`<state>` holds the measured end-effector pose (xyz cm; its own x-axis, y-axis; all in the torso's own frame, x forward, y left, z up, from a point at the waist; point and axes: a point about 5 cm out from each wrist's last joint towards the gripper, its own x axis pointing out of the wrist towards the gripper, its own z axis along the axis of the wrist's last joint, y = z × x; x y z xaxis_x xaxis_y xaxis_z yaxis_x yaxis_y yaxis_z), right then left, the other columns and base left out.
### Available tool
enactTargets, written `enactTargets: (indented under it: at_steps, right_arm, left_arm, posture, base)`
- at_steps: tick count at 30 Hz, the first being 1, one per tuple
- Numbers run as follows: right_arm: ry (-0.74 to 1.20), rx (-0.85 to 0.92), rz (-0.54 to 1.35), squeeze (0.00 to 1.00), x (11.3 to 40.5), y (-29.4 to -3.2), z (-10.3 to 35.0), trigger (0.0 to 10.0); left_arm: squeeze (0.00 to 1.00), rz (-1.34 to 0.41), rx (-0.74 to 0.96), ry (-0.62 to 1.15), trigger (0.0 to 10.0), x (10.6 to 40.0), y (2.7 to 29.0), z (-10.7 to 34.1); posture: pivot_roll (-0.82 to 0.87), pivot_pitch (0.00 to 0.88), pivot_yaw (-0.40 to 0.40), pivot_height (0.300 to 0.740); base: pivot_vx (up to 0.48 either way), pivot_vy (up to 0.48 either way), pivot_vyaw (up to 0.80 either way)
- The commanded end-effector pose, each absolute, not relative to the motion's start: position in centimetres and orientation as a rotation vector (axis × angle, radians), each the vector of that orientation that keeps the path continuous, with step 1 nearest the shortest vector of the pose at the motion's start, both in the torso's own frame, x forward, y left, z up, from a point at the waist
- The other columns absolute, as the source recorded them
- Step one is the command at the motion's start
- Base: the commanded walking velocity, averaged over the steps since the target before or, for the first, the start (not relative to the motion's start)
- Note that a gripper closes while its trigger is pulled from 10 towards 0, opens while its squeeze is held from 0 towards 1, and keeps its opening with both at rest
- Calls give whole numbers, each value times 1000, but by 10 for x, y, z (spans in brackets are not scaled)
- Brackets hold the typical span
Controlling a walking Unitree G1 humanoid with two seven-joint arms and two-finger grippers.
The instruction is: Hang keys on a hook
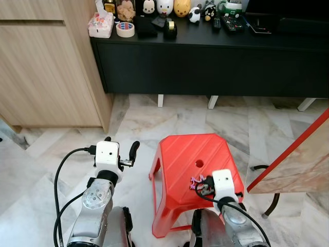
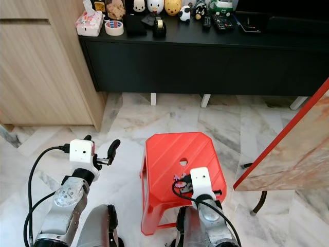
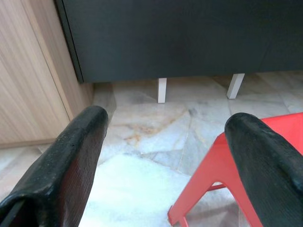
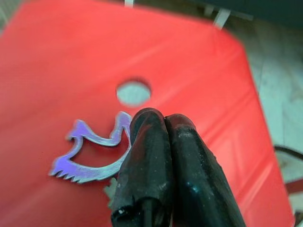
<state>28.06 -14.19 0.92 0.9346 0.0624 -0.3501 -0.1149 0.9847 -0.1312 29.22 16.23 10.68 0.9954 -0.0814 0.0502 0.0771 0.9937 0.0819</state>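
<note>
Right wrist view — right gripper (image 4: 163, 124) pinched together, touching keys (image 4: 90, 153) on red stool (image 4: 199, 80)

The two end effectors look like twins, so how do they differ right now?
The left end effector has its black fingers spread wide apart, while the right end effector has its fingers pressed together. The left one hangs over the marble floor beside the red stool, holding nothing; the right one is down on the stool's seat, at the purple keychain. Both have two long black fingers on silver arms.
</note>
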Motion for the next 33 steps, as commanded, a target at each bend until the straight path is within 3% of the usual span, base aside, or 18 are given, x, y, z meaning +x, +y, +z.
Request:
enactTargets:
  at_steps: [1,18,19,20,21,33]
  right_arm:
    - [345,-131,71,0,277,-146,8,0]
    - [36,-37,84,0,275,-142,52,0]
    - [23,-31,78,0,275,-144,55,1137]
    - [16,-28,75,0,274,-144,57,1137]
    - [12,-29,73,0,274,-145,58,10000]
    - [93,-21,62,0,271,-143,46,10000]
  left_arm:
    - [0,-78,94,-59,10000,292,161,106]
    - [0,-75,90,-63,10000,293,160,104]
    - [0,-75,90,-64,10000,293,159,103]
    - [0,-76,89,-64,10000,294,159,103]
    - [0,-77,88,-64,10000,294,159,103]
    - [0,-83,89,-60,10000,296,157,99]
  posture:
    - [85,122,-90,593]
    - [77,103,-100,593]
    - [75,96,-100,593]
    - [75,96,-100,593]
    - [72,89,-100,593]
    - [72,56,-101,593]
  base:
    - [0,0,0]
    - [0,0,0]
    - [0,0,0]
    - [0,0,0]
    - [0,0,0]
    - [0,0,0]
